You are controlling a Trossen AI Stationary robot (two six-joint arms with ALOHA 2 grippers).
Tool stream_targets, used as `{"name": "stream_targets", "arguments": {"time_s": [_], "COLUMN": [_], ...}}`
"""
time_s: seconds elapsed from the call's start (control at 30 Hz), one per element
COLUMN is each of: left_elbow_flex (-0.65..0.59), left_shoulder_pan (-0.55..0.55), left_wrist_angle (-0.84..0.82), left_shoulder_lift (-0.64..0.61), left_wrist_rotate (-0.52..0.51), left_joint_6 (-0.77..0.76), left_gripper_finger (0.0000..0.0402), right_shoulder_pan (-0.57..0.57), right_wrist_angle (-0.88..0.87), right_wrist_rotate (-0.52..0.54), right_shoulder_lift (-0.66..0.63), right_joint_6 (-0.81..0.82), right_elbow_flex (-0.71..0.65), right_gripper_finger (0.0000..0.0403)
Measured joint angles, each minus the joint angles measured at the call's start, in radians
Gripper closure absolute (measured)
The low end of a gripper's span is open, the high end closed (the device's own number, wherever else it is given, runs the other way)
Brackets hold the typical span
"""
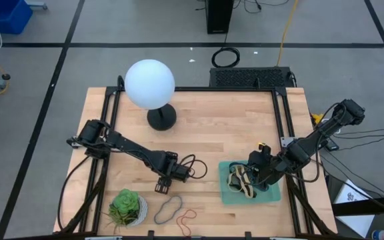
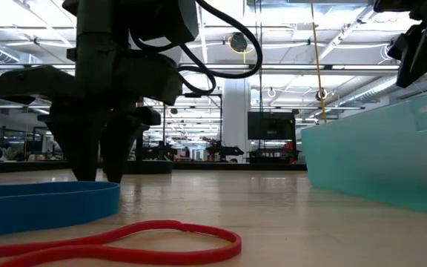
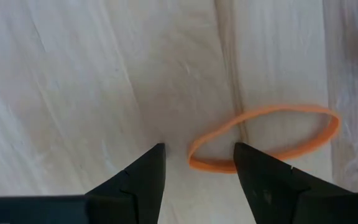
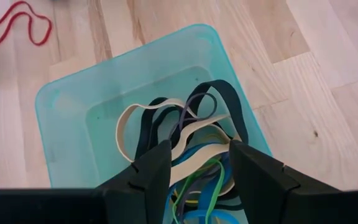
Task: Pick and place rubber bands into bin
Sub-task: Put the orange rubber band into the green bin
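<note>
An orange rubber band (image 3: 266, 140) lies flat on the wooden table. My left gripper (image 3: 197, 152) points straight down over it, open, with the band's one end between its two fingers, low above the wood (image 2: 98, 167). A blue-grey band (image 1: 168, 210) (image 2: 43, 204) and a red band (image 1: 187, 219) (image 2: 124, 241) lie near the table's front edge. The mint-green bin (image 1: 227, 193) (image 4: 61, 112) holds several tangled bands (image 4: 185, 130). My right gripper (image 4: 197, 165) (image 1: 262, 175) hangs open above the bin with nothing between its fingers.
A white globe lamp (image 1: 150, 83) on a black foot (image 1: 161, 119) stands at the back left. A white pot with a green succulent (image 1: 127, 208) sits at the front left, close to the loose bands. Black cables (image 1: 192, 167) loop beside my left gripper.
</note>
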Motion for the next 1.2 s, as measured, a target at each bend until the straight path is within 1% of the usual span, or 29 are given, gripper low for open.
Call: {"name": "stream_targets", "arguments": {"time_s": [0.07,0.13,0.37,0.57,0.77,0.9,1.0,1.2], "left_elbow_flex": [0.0,-0.001,-0.002,-0.003,-0.003,-0.007,-0.01,-0.007], "left_shoulder_pan": [0.004,0.005,0.007,0.006,0.006,0.007,0.009,0.017], "left_wrist_angle": [0.0,0.001,0.005,0.021,0.021,0.02,0.009,-0.007], "left_shoulder_lift": [0.0,0.001,0.003,0.005,0.005,-0.019,-0.069,-0.236], "left_wrist_rotate": [0.001,0.006,0.009,0.013,0.007,0.012,0.007,-0.037], "left_joint_6": [-0.01,-0.011,-0.014,-0.01,-0.026,-0.05,-0.066,-0.096], "left_gripper_finger": [0.0208,0.0226,0.0321,0.039,0.0396,0.0396,0.0398,0.0398], "right_shoulder_pan": [0.0,0.0,0.0,0.0,0.0,0.0,0.0,0.0], "right_wrist_angle": [0.006,0.012,0.023,0.023,0.023,0.023,0.024,0.02], "right_wrist_rotate": [0.0,0.0,-0.001,-0.001,-0.004,-0.004,-0.008,-0.012], "right_shoulder_lift": [0.0,0.0,0.0,0.0,0.0,0.0,0.0,-0.003], "right_joint_6": [0.0,-0.001,-0.001,-0.001,-0.001,-0.005,-0.005,-0.011], "right_elbow_flex": [0.0,0.0,0.0,0.0,0.0,0.0,0.0,0.0], "right_gripper_finger": [0.0248,0.0248,0.0248,0.0248,0.0248,0.0248,0.0248,0.0248]}}
